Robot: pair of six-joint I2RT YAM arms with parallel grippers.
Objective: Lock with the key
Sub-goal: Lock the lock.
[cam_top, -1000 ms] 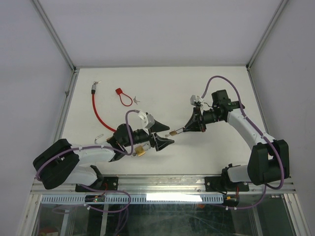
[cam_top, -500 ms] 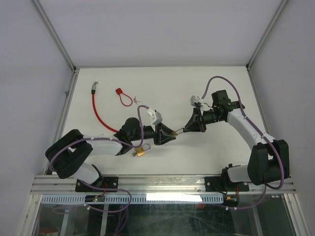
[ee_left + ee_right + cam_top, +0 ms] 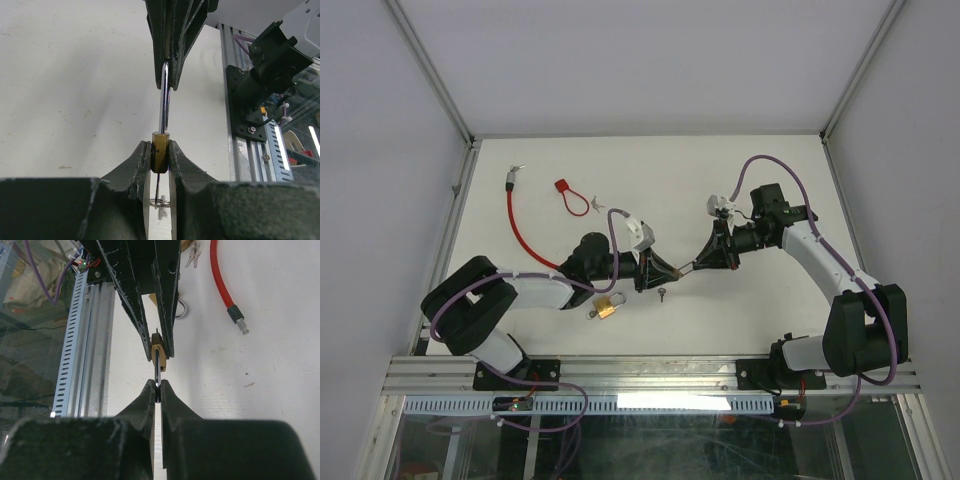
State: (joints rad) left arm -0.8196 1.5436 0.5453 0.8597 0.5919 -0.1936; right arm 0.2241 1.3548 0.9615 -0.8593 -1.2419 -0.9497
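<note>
Two pincers share the padlock (image 3: pixel 160 157) above the bench (image 3: pixel 750 310), left pincer (image 3: pixel 160 144) pinching its brass body, right pincer (image 3: pixel 157 389) its shackle (image 3: pixel 164 100); opposed pulling risks twisting it free of either grip.

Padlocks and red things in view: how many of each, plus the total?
Red things: 2, cable and looped tag.
Brass padlocks: 2, loose padlock lying free, held padlock between the left fingers.
Total: 4.
</note>
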